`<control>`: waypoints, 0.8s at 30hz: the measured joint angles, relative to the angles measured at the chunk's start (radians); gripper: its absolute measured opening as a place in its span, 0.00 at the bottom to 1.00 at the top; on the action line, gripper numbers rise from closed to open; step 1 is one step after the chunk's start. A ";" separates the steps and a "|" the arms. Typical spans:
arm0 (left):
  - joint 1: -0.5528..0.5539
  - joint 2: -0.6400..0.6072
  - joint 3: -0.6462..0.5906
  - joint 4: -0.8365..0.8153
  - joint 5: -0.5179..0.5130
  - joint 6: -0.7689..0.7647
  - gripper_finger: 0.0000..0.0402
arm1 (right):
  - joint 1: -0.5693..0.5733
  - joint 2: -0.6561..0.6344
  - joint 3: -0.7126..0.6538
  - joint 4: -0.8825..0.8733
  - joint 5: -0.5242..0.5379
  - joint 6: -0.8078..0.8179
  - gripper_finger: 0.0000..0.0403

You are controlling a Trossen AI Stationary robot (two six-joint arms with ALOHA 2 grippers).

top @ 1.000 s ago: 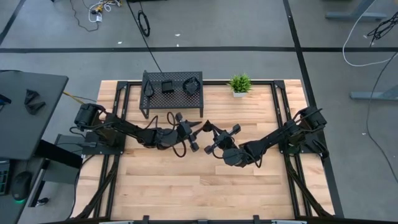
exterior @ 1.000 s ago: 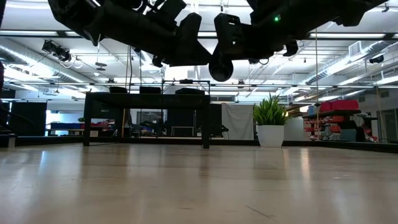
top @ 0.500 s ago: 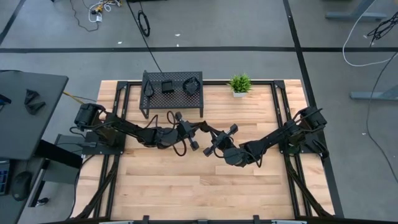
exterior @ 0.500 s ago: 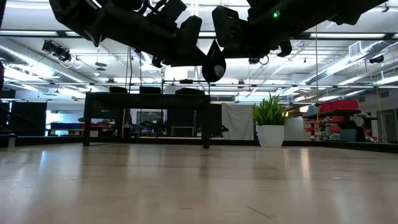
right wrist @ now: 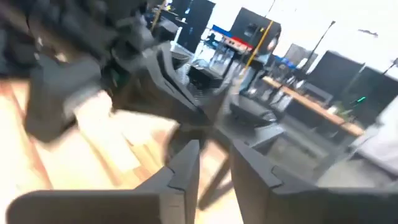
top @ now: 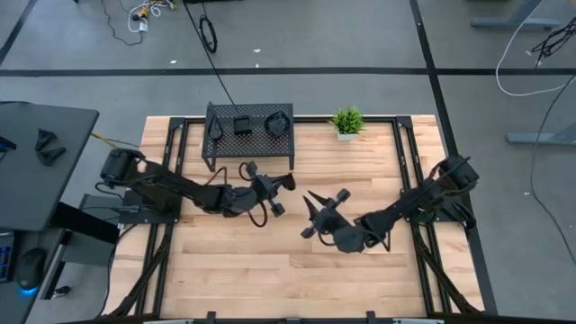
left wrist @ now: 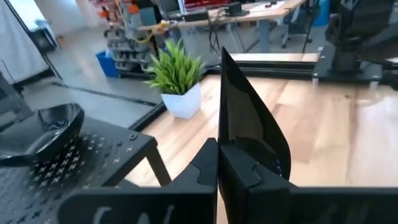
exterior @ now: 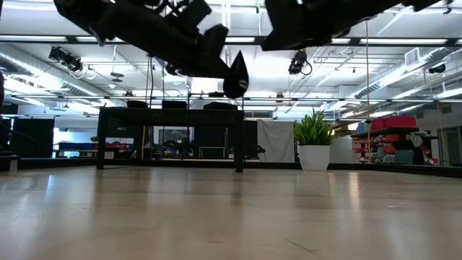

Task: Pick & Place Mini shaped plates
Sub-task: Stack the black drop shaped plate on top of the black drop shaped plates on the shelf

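My left gripper (top: 284, 183) is over the middle of the table, shut on a teardrop-shaped glossy black mini plate (left wrist: 252, 118), which also shows in the low view (exterior: 236, 74) high above the tabletop. To its right and nearer the front, my right gripper (top: 310, 209) stands open (right wrist: 214, 168) with nothing between its fingers. More mini plates (top: 243, 124) lie on top of the black perforated rack (top: 250, 144) at the far side. One of them (left wrist: 43, 127) shows in the left wrist view. My left gripper pinches the plate's two faces near its wide rounded end (left wrist: 264, 152) between its two fingers. The fingers come about level from the table's left. The plate stands on edge, its pointed tip (left wrist: 224, 57) away from the fingers, lifted clear of the table.
A small green potted plant (top: 346, 121) stands at the far edge, right of the rack. The wooden tabletop (top: 270, 261) lies bare in front of both arms. Dark frame rails (top: 409, 171) run along the table's sides.
My left gripper has shut on the plate. My right gripper has opened, let go of it, rolled, and drawn back toward the table's right and near edge. The plate stays aloft in the left gripper.
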 joint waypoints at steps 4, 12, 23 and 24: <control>0.009 -0.127 0.000 -0.230 0.027 -0.115 0.01 | 0.037 0.000 0.000 -0.019 0.090 -0.037 0.26; 0.260 -0.473 0.046 -0.860 0.223 -0.342 0.01 | 0.029 -0.001 0.000 -0.105 0.053 0.132 0.25; 0.786 -0.514 0.285 -1.448 0.479 -0.323 0.01 | -0.016 -0.001 0.000 -0.137 -0.068 0.227 0.23; 0.822 -0.514 0.289 -1.445 0.506 -0.315 0.01 | -0.017 -0.001 0.000 -0.138 -0.075 0.227 0.23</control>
